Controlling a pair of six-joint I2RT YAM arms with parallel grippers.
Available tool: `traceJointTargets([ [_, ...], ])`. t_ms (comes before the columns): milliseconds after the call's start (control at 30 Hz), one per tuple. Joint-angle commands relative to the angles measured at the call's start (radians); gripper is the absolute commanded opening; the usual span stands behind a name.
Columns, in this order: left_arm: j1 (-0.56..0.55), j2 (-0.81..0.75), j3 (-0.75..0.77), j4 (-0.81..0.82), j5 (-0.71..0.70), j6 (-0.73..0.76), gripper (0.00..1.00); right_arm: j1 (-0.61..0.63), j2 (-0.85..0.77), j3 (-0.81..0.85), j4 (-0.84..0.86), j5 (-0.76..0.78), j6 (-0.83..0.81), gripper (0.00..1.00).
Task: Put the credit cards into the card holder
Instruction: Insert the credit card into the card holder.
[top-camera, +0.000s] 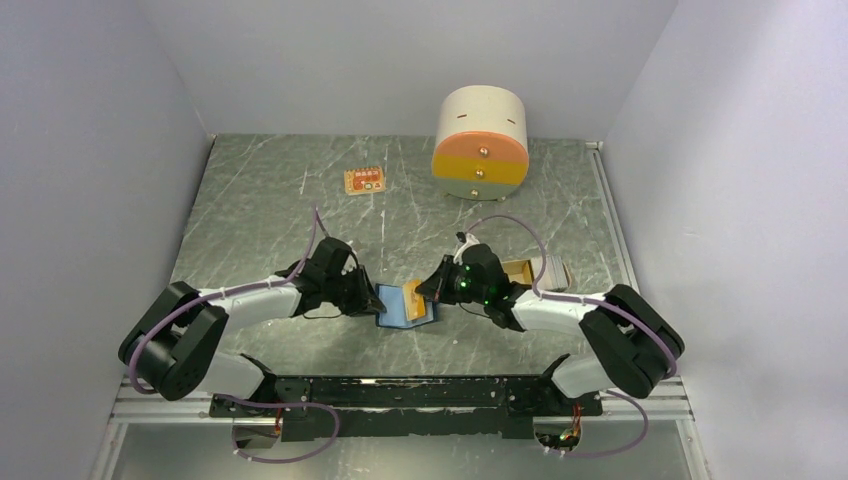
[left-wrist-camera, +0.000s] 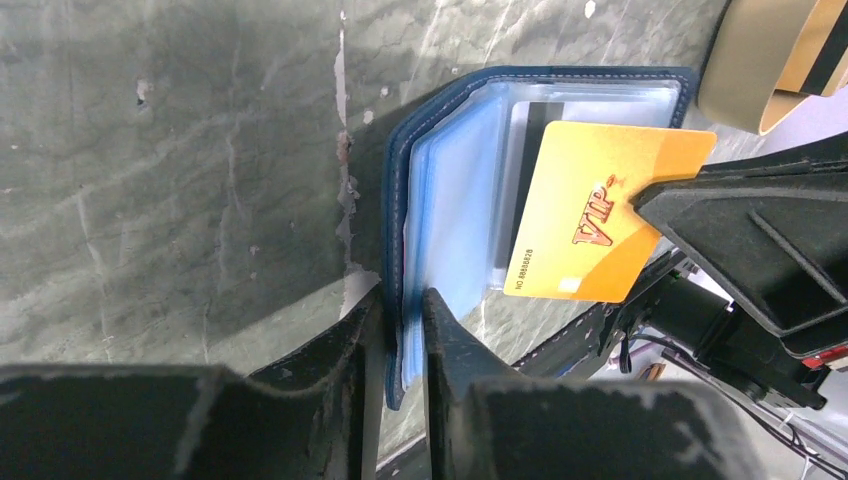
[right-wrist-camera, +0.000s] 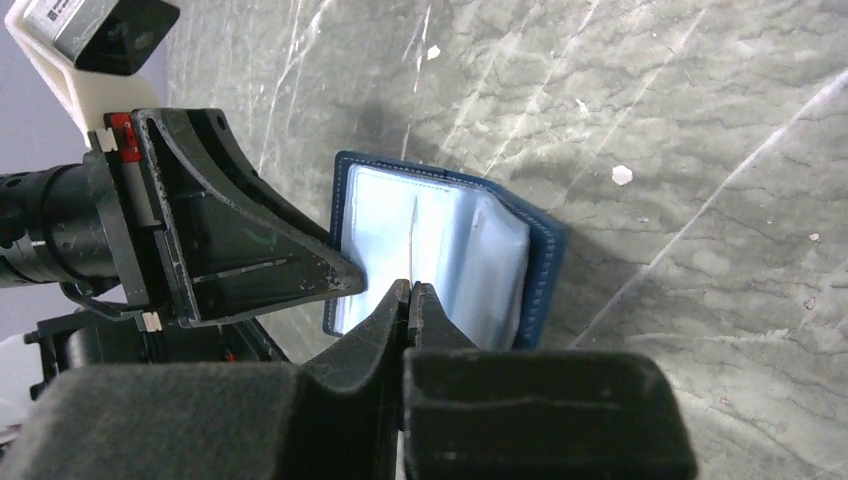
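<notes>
- Where's the card holder (top-camera: 393, 312)?
- It lies open on the table (top-camera: 260, 200), at 6 o'clock from the table's middle, between the two arms. From above, the arms' ends cover most of it and only a blue patch shows.
- What has hold of it?
- The left pincer (left-wrist-camera: 400, 300). Its fingers (left-wrist-camera: 345, 340) are closed on the holder's 9 o'clock edge, with the navy cover and the clear sleeves pinched between them. The bottom of the left wrist view cuts off the fingers' roots.
- And the right pincer (right-wrist-camera: 410, 290)?
- It is clamped on a gold card (left-wrist-camera: 590, 215) marked VIP, gripped at the card's 3 o'clock end. From the right wrist the card is edge-on, a thin pale line over the sleeves.
- Is the card inside a pocket?
- Its 9 o'clock edge lies over the clear sleeves. I cannot tell whether it has slipped inside one. A dark stripe shows through the plastic at 12 o'clock from that edge, too blurred to name.
- Any other cards?
- The spare cards (top-camera: 530, 272) sit at 3 o'clock from the holder, partly hidden behind the right arm. The left wrist view clips them at its top right corner.
- What else is there?
- A drawer unit (top-camera: 480, 145) stands far off at 1 o'clock. An orange tag (top-camera: 365, 181) lies at 11 o'clock, its print too small to read.
</notes>
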Motion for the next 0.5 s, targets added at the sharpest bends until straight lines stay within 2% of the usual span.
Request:
traceJointTargets([
  [0,0.007,-0.007,-0.016,0.026,0.025,0.014,0.21,0.004,0.012,-0.034,0.106,0.040,0.041,0.00],
  [133,0.006,-0.007,-0.023,0.027,0.030,0.011,0.17,0.003,0.042,-0.053,0.137,0.066,0.068,0.00],
  [467,0.007,-0.006,-0.061,0.068,0.040,-0.001,0.22,0.001,0.088,-0.096,0.211,0.067,0.106,0.00],
])
